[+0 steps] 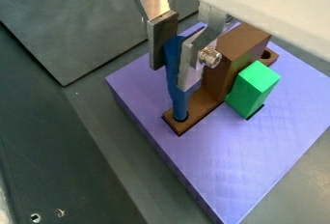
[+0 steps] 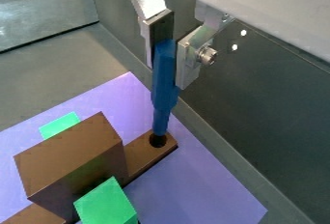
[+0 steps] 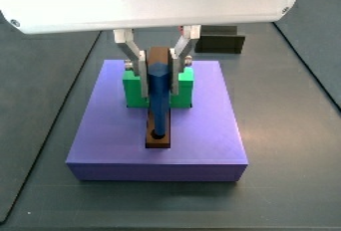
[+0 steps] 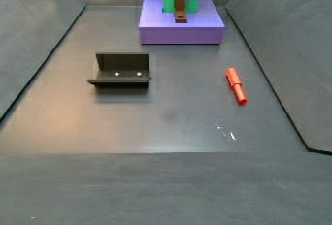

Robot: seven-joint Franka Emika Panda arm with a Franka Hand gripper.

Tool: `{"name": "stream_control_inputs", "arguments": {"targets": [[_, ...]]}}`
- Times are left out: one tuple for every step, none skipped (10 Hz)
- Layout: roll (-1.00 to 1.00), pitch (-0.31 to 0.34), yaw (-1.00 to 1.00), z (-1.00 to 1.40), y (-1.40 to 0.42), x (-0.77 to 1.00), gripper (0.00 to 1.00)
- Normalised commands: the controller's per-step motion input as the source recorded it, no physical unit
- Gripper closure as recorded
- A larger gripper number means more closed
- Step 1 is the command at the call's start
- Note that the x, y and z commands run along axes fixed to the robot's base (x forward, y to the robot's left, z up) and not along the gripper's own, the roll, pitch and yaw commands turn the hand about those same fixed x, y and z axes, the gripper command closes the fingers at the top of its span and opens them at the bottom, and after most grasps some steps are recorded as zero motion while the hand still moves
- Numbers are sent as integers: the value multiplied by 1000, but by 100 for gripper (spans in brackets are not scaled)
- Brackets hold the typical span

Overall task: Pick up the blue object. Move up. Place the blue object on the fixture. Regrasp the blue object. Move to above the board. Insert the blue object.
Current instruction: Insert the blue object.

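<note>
The blue object (image 1: 180,98) is a long peg standing upright, with its lower end in a hole of the brown block (image 1: 238,49) on the purple board (image 1: 245,160). My gripper (image 1: 177,62) is above the board and shut on the peg's upper part. Both wrist views show this: the peg (image 2: 162,98) sits between the pads of the gripper (image 2: 172,54). In a side view the gripper (image 3: 159,61) holds the peg (image 3: 160,101) over the board (image 3: 200,140). The fixture (image 4: 120,71) stands bare on the floor. In that side view the gripper is out of view.
Green blocks (image 1: 254,88) stand beside the brown block on the board. A red peg (image 4: 236,85) lies on the floor to the right of the fixture. The board (image 4: 162,33) sits at the far end of the walled grey floor.
</note>
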Motion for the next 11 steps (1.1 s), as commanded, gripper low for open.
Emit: {"name": "stream_control_inputs", "arguments": {"targets": [[34,111,-20,0,37,17,100],[23,104,-26,-17,63,0,100],[13,76,-14,-49,29,17,100],[13,41,-6,-117,3,0,100],[7,4,0,-143,0,0,100],[1,0,0,-149,0,0,100],[0,0,0,-157,0,86,100],[0,0,-26,-203,0,77,100],[0,0,-14,-189,0,86,100],[0,0,0,-171,0,106,100],[0,0,0,-174,-31,86,100]]}}
